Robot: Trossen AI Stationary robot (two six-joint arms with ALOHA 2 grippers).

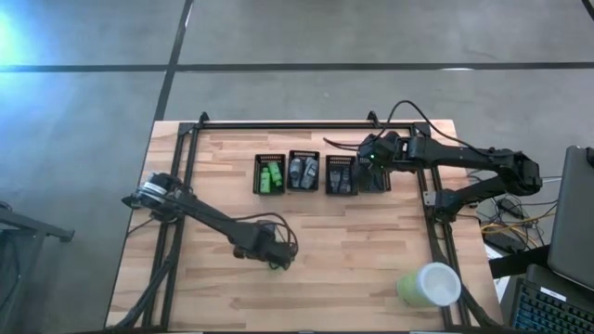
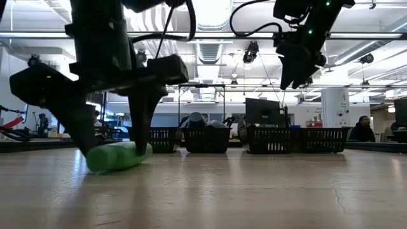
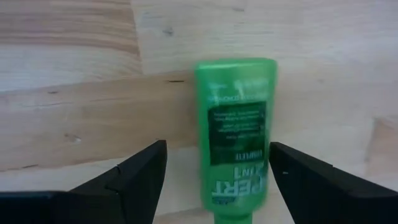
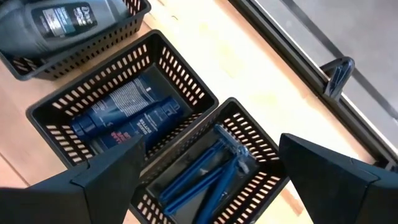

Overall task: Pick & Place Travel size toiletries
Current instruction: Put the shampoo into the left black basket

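Observation:
A bright green tube lies flat on the wooden table, also seen in the low view and the high view. My left gripper is open and low over it, one finger on either side of the tube. A gap shows at one finger; the other stands very close to the tube's side. My right gripper is open and hangs above the right end of the bin row, high in the low view. It holds nothing.
Four black mesh bins stand in a row at the table's far middle, holding green items, grey bottles, two dark blue tubes and blue razors. A pale green-white cup lies near the near right corner.

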